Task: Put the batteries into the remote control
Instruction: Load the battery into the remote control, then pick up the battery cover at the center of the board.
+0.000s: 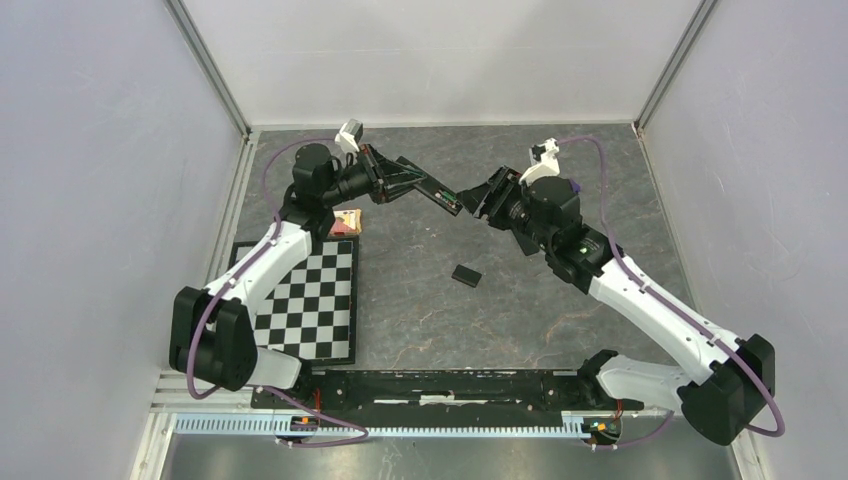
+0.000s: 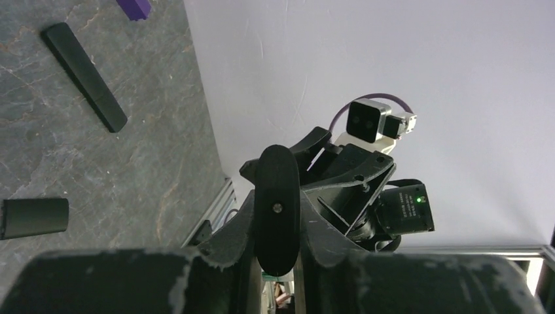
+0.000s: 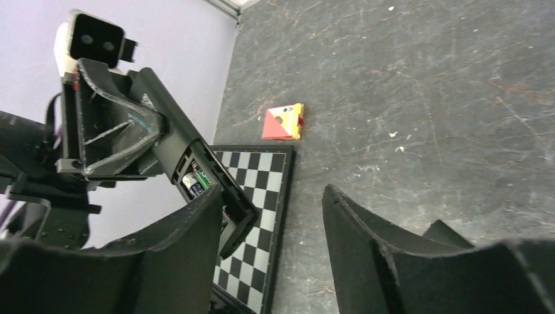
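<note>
My left gripper (image 1: 385, 178) is shut on the black remote control (image 1: 428, 187) and holds it in the air, its free end pointing right. In the left wrist view the remote (image 2: 277, 209) shows end-on between the fingers. Its battery bay (image 3: 195, 182) is open, with a dark blue cell and a green part inside. I cannot make out the orange battery. My right gripper (image 1: 478, 203) is open and empty (image 3: 273, 196). Its left finger (image 3: 177, 248) sits against the remote's free end. The small black cover (image 1: 466, 274) lies on the table.
A twin black remote (image 2: 85, 75) and a purple block (image 2: 134, 8) lie on the table near the right arm. A red and yellow box (image 1: 346, 222) sits by the checkerboard mat (image 1: 310, 300). White walls enclose the table.
</note>
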